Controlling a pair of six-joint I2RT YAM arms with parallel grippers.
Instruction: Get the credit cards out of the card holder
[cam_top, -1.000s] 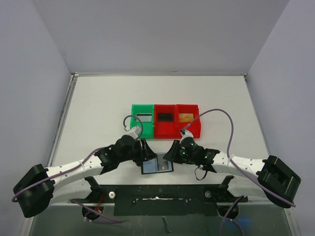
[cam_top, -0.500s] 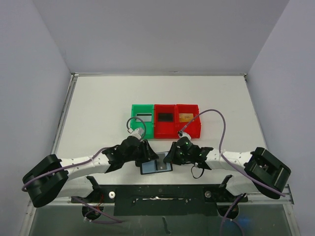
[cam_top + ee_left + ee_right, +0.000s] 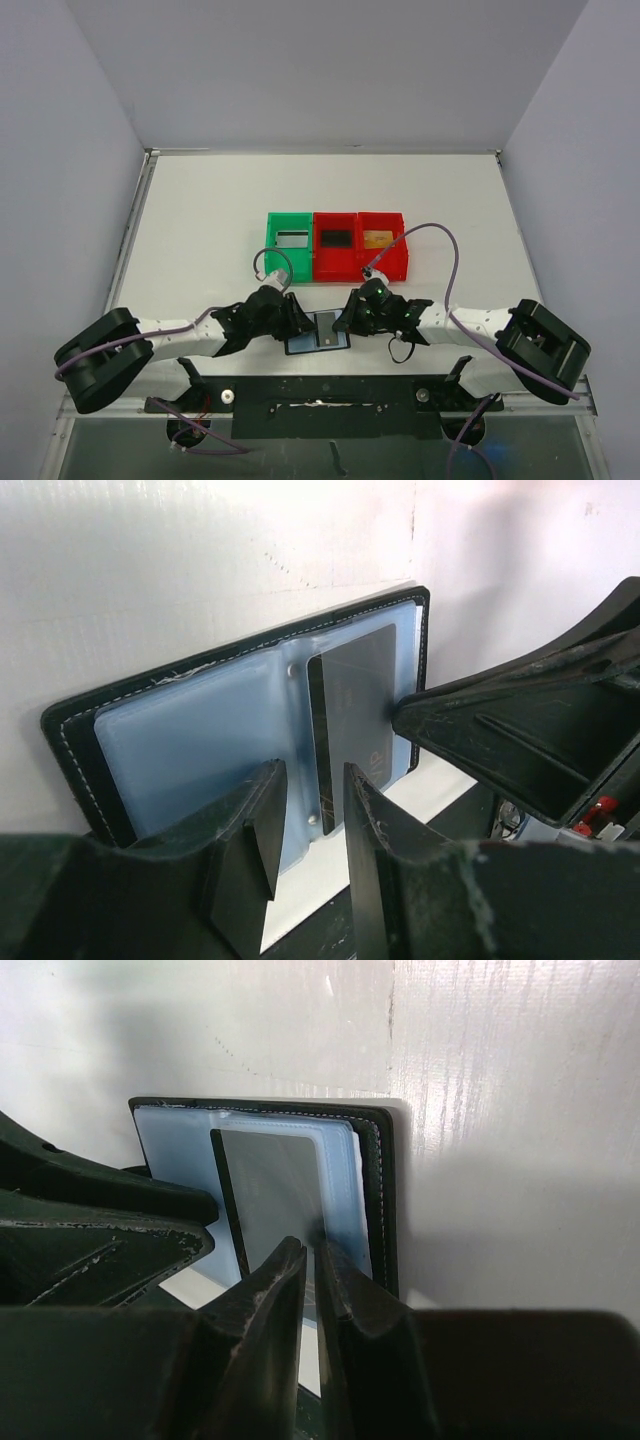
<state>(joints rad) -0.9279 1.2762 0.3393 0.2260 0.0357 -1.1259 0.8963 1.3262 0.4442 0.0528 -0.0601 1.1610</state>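
Our left gripper (image 3: 308, 780), narrowly parted, has come down from above onto the black folding card holder (image 3: 75, 730), so our right gripper (image 3: 311, 1252), pinching its thin greyish card (image 3: 275, 1185), can pull.

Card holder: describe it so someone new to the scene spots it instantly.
On the white table, look nearer than the row of bins, between the left claw and right claw. The card holder lies open flat: black-edged, blue-grey pockets, a grey card showing.
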